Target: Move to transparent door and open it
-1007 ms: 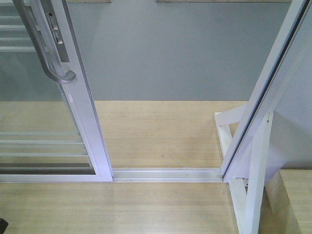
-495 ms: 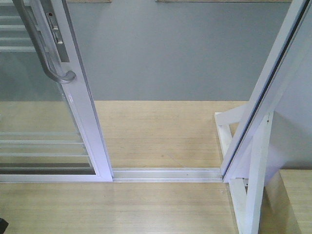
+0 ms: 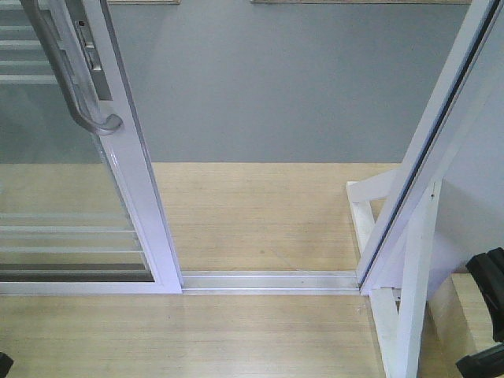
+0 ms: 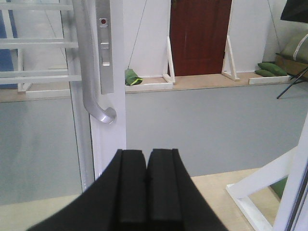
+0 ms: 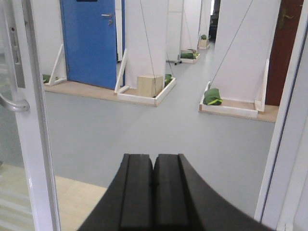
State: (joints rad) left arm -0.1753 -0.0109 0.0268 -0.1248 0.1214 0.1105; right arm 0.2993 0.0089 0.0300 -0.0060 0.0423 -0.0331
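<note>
my left gripper (image 4: 146,192): matte black, two flat blocky fingers, thin seam between. right gripper (image 5: 154,192) same black, smooth curved sides.

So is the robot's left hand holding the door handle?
No, the left gripper is shut on nothing, below the grey handle and not touching it.

You get even, diffuse indoor light in all three views, bright enough, with no hard shadows on the floor (image 3: 260,228). The front view looks washed out and slightly hazy, with a bluish cast, and its straight frames lean outward toward the edges. The door (image 3: 134,181) frame shows a small soft sheen near the handle (image 3: 87,102). In both wrist views the black pincers (image 4: 146,192) (image 5: 154,192) sit close and dark, with little surface detail, while the far rooms stay fairly sharp.
</note>
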